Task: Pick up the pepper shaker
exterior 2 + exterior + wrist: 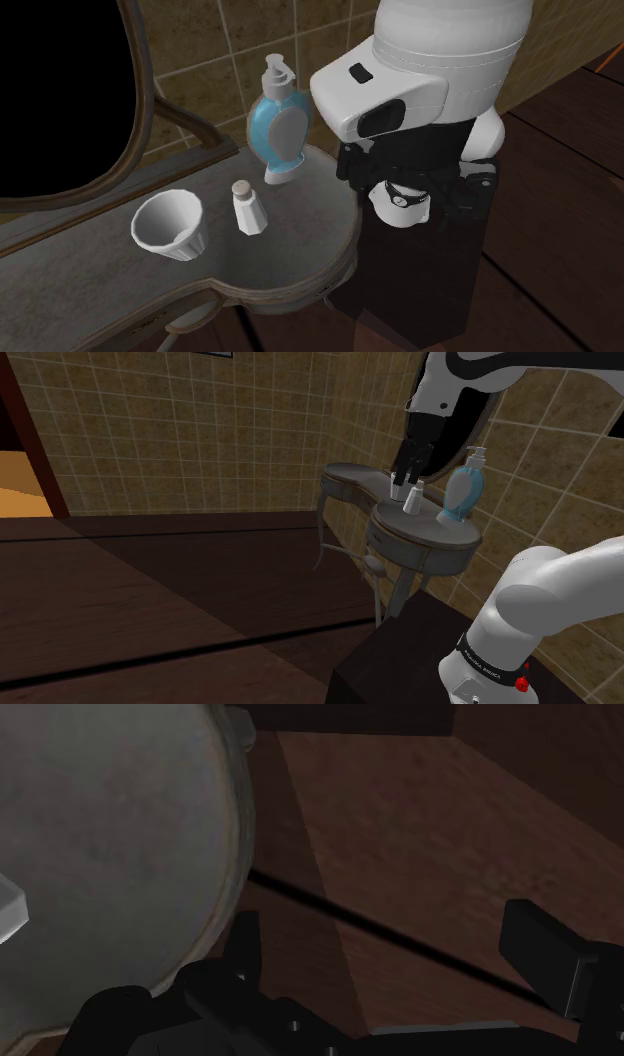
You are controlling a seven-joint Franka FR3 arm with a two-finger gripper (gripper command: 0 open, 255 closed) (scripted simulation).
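Observation:
The pepper shaker (411,501) is a small white bottle with a narrow cap, standing upright on the grey vanity table (440,544). It stands between a white cup and a blue soap bottle, also seen as the shaker (247,208) in the second exterior view. My black gripper (403,479) hangs just above and to the shoulder view's left of the shaker, apart from it. In the wrist view the gripper (395,949) is open, with nothing between its fingers, over the table's rounded rim (236,834) and the wooden floor beside it. A white corner (8,909) shows on the tabletop; I cannot tell which object it is.
A blue soap dispenser (277,120) stands close behind the shaker and a white cup (170,227) beside it. An oval mirror frame (140,110) rises at the table's back against the tiled wall. The dark stand (420,270) abuts the table. Wooden floor (150,602) surrounds them.

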